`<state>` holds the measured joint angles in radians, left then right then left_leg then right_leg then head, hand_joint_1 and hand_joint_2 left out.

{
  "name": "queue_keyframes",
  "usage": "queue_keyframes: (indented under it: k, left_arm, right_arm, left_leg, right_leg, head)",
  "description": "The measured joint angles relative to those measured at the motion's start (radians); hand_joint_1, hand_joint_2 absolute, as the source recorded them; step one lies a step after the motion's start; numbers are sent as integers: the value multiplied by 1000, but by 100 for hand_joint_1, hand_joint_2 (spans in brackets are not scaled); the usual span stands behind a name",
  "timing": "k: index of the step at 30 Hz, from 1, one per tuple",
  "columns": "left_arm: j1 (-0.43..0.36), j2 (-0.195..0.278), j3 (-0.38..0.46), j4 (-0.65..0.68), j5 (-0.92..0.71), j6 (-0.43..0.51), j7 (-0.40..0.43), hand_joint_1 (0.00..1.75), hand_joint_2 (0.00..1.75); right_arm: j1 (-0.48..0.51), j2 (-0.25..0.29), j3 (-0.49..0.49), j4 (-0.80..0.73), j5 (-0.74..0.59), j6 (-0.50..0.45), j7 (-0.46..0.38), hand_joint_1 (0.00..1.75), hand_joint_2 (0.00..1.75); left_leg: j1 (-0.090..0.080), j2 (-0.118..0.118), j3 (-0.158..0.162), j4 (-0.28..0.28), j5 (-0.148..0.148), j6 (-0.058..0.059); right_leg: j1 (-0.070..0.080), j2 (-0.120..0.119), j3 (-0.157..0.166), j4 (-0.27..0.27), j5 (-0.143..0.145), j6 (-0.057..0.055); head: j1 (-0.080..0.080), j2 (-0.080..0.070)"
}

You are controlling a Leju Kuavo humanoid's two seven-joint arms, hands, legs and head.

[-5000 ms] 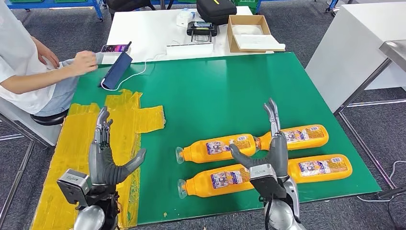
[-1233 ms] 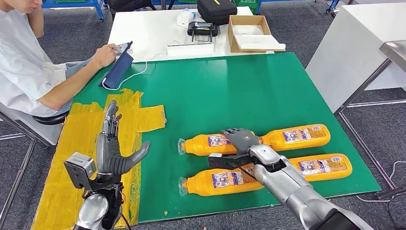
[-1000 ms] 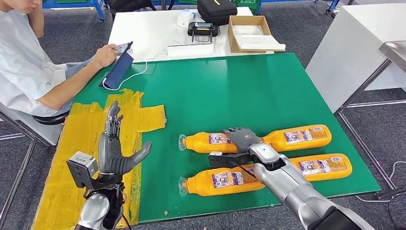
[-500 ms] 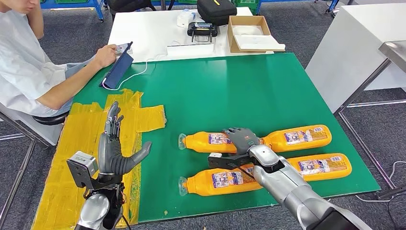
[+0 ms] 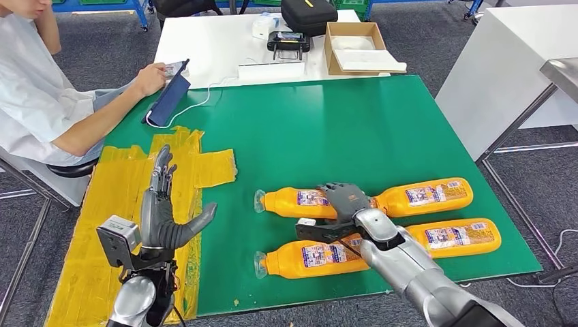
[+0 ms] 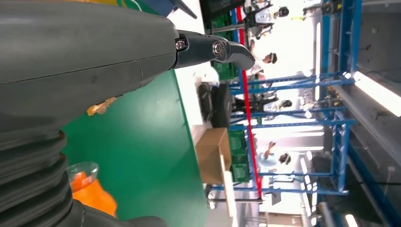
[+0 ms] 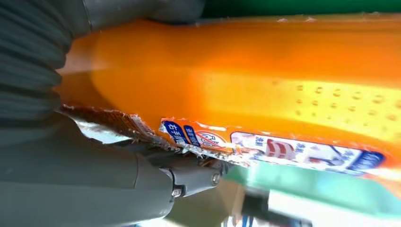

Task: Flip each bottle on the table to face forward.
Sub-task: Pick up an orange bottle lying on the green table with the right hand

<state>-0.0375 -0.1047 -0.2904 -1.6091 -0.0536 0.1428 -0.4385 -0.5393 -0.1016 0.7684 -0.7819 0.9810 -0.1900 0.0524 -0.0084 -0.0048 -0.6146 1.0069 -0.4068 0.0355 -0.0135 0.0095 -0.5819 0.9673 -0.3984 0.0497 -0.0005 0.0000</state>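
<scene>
Since five seconds back, right hand (image 5: 345, 198) lowered from upright onto far-left bottle (image 5: 294, 202), fingers curled over its wide end, thumb underneath; seemingly gripping, though contact partly hidden by the palm. Left hand (image 5: 165, 216) raised over yellow tape patch (image 5: 116, 197), fingers spread, holding nothing. Four smooth orange plastic bottles lying flat on green tabletop (image 5: 307, 136) in two rows: far-right bottle (image 5: 422, 195) behind, near-left bottle (image 5: 310, 257) and near-right bottle (image 5: 453, 236) in front, clear caps pointing left on the left pair. Torn, ragged label edge (image 7: 189, 142) close up in right wrist view; print blurred, unreadable.
</scene>
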Motion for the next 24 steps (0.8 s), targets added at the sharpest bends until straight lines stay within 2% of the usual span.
queue_keyframes:
  k: [6,11,13,16,24]
  left_arm:
    - [12,3,-34,-28,-45,-44,50,0,175]
    - [2,19,-74,-24,-56,-78,98,0,175]
    - [-4,25,-83,-19,-55,-81,103,0,175]
    - [-10,31,-93,-13,-51,-82,104,0,175]
    - [-13,37,-99,-6,-18,-85,112,0,175]
  right_arm:
    - [192,33,-173,-254,-109,-221,-108,175,175]
    - [322,93,-325,-431,-338,-362,-315,175,175]
    - [358,115,-372,-479,-374,-384,-356,175,175]
    - [395,136,-415,-528,-378,-388,-371,175,175]
    - [433,165,-464,-601,-413,-385,-411,175,175]
  left_leg:
    - [0,0,-6,0,0,0]
    - [0,0,-8,0,0,0]
    - [0,1,-8,0,0,0]
    - [0,2,-8,0,0,0]
    - [0,2,-8,0,1,-1]
  right_leg:
    - [0,0,-6,0,0,0]
    - [0,0,-8,0,0,0]
    - [0,0,-9,0,0,-1]
    - [0,0,-10,0,1,-1]
    - [0,0,-10,0,1,0]
  head:
    - [0,0]
    - [0,0]
    - [0,0]
    - [0,0]
    - [0,0]
